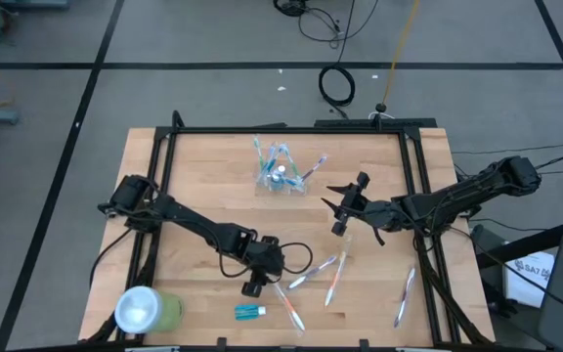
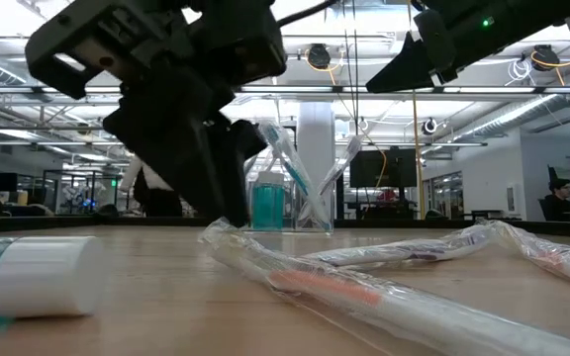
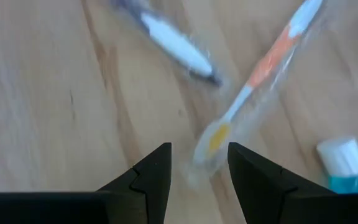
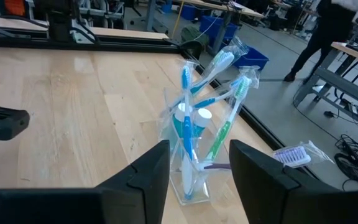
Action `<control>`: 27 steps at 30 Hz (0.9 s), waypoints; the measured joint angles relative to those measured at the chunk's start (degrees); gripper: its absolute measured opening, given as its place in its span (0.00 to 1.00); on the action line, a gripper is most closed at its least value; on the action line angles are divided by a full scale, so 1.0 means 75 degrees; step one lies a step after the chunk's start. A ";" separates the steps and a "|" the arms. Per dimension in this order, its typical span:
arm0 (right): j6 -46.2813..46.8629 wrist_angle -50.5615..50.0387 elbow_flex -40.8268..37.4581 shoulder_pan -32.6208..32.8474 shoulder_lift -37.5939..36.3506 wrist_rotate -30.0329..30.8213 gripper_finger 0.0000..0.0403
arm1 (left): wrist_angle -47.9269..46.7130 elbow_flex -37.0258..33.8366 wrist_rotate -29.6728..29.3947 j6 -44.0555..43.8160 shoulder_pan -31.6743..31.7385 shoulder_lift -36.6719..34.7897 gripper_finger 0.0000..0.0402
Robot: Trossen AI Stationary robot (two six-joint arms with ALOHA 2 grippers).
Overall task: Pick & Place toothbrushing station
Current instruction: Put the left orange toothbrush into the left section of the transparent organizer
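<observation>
The toothbrushing station, a clear cup [image 1: 280, 176] [image 4: 189, 177] [image 2: 287, 210], stands on its base at the table's far middle, with several wrapped toothbrushes and a teal tube upright in it. My left gripper [image 1: 259, 285] [image 3: 197, 168] is open and low over the near middle. One end of a wrapped orange-and-white toothbrush [image 3: 253, 87] [image 1: 290, 306] lies between its fingertips. My right gripper [image 1: 343, 207] [image 4: 197, 174] hangs open in the air to the right of the cup, pointing at it, with nothing between its fingers. My left gripper comes down slanting from the table's left, its fingers [image 3: 153, 177] on either side of the end of the toothbrush's wrapper [image 3: 211, 142]. That wrapper lies flat on the table. Whether the fingers touch it, I cannot tell.
More wrapped toothbrushes [image 1: 313, 272] [image 1: 336, 278] [image 1: 404, 297] lie on the near right. A small teal toothpaste tube [image 1: 250, 311] [image 2: 33, 277] lies near the front edge. A light-green cup [image 1: 148, 310] stands upright at the near left corner. A black frame [image 1: 291, 129] edges the table.
</observation>
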 joint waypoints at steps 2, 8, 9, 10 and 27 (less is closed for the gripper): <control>0.0000 0.0000 0.0000 0.0000 0.0000 0.0000 0.39 | -0.0219 0.0000 0.0019 0.0115 0.0047 0.0016 0.41; 0.0000 0.0000 0.0000 0.0000 0.0000 0.0000 0.39 | -0.0164 0.0000 0.0031 0.0608 0.0124 0.0041 0.41; 0.0000 0.0000 0.0000 0.0000 0.0000 0.0000 0.39 | -0.0164 0.0000 0.0054 0.0628 0.0124 0.0041 0.41; 0.0000 0.0000 0.0000 0.0000 0.0000 0.0000 0.39 | -0.0170 0.0000 0.0131 0.0625 0.0121 0.0041 0.41; -0.0003 -0.0059 0.0003 0.0000 0.0003 0.0001 0.39 | 0.0010 0.0003 0.0809 0.0794 0.0289 0.0489 0.25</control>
